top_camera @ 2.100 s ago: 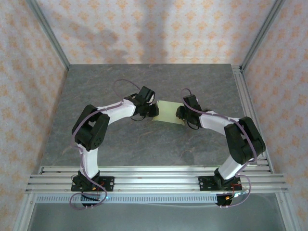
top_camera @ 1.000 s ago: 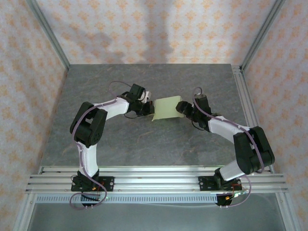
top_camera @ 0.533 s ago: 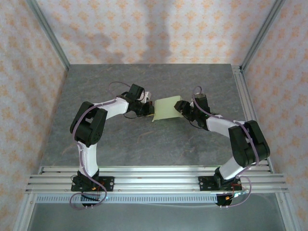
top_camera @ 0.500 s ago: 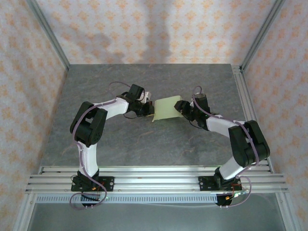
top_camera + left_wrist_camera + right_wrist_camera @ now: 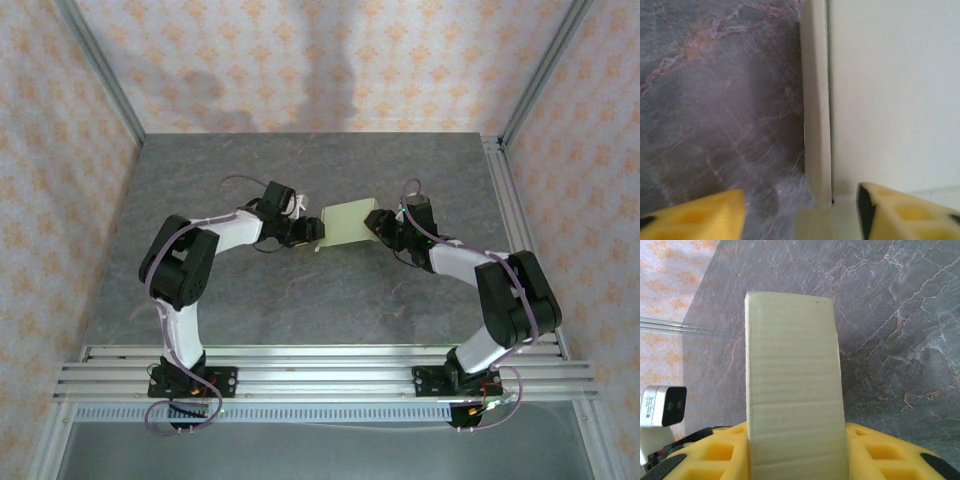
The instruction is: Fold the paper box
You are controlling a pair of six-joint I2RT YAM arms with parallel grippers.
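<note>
The paper box (image 5: 347, 222) is a pale yellow-green flat card box held just above the grey table (image 5: 250, 300) between the two arms. My right gripper (image 5: 381, 226) is shut on its right end. In the right wrist view the box (image 5: 792, 375) stands upright between the yellow pads (image 5: 880, 452), which touch both of its sides. My left gripper (image 5: 312, 233) is at the box's left edge with its jaws open. In the left wrist view a narrow side flap (image 5: 816, 100) and the broad face (image 5: 890, 85) lie ahead of the spread yellow fingers (image 5: 695, 217).
Aluminium rails run along the table's right side (image 5: 497, 190) and its near edge (image 5: 320, 365). Patterned walls (image 5: 300, 60) close in the back and the sides. The left arm's wrist camera (image 5: 662, 405) shows beyond the box.
The left gripper has opened, let go of the box's left edge and drawn back slightly to the left. The right gripper has stayed on the box's right end.
</note>
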